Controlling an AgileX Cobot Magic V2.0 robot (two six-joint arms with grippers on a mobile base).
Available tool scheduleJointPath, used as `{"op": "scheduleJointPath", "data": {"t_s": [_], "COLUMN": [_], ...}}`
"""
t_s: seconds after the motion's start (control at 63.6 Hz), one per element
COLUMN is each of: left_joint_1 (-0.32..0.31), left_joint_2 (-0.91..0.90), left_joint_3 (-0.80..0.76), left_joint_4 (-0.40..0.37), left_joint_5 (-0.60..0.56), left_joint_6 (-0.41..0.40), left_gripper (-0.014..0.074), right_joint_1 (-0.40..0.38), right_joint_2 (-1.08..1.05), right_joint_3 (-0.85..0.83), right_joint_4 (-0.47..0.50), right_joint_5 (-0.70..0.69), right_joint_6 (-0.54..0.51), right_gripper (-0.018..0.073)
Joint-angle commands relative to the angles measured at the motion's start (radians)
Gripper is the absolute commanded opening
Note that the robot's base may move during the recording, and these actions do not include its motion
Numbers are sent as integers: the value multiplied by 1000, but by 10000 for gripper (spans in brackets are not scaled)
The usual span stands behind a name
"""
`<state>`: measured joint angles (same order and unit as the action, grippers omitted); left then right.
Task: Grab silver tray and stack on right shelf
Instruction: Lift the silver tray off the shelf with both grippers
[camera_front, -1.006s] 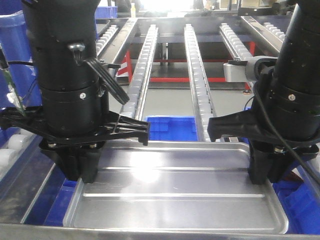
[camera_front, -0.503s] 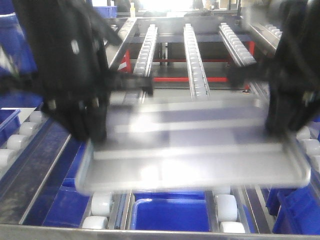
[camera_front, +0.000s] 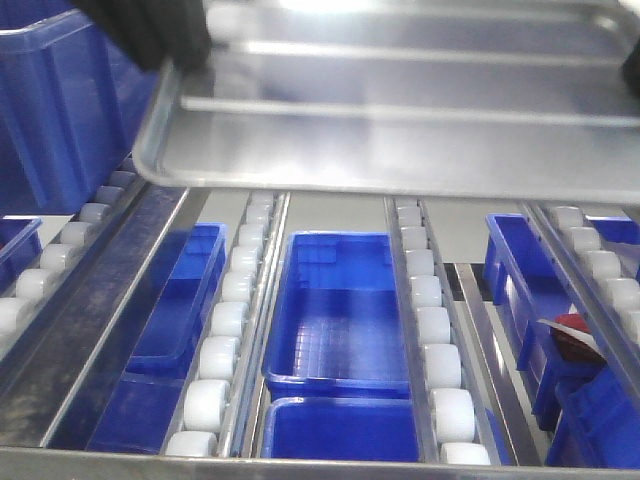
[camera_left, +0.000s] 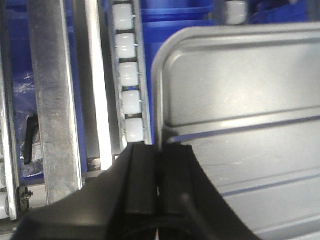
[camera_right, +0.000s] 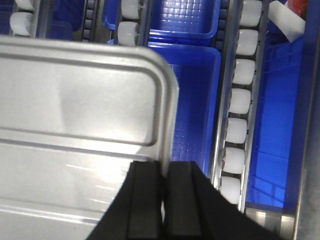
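From where I stand, no writing, label or number is legible on the silver tray (camera_front: 400, 130), the blue bins (camera_front: 340, 310) or the white rollers (camera_front: 215, 355). The red-and-white item (camera_front: 570, 335) is too blurred to tell.

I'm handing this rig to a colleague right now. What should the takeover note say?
Left gripper: shut on the silver tray, clamped on its left rim.
Right gripper: shut on the tray's right rim.
Tray: held in the air by both arms, above roller rails and blue bins.
Done: tray grasped and raised.
Left: carry it to the right shelf and set it down. These views do not show clearly which level that is.
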<state>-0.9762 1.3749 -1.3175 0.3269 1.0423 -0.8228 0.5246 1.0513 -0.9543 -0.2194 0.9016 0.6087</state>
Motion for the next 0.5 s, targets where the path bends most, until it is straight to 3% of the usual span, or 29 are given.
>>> {"op": "scheduleJointPath", "data": {"t_s": [0.0,0.487], "left_joint_1": [-31,-41], "left_joint_2": [-41,-41], "left_joint_3": [-52,-58], "left_joint_4": [65,75], "left_joint_5": [33,101], "left_joint_6": [14,14], "left_gripper": [-94,-94], "right_joint_1": [-2,-2], "right_joint_2": [-40,-39], "right_joint_3": [-38,-38], "right_joint_4": [-41,-41], "right_joint_5": [-26,-16], "right_joint_6": [-14,-14], "right_gripper": [54,54]}}
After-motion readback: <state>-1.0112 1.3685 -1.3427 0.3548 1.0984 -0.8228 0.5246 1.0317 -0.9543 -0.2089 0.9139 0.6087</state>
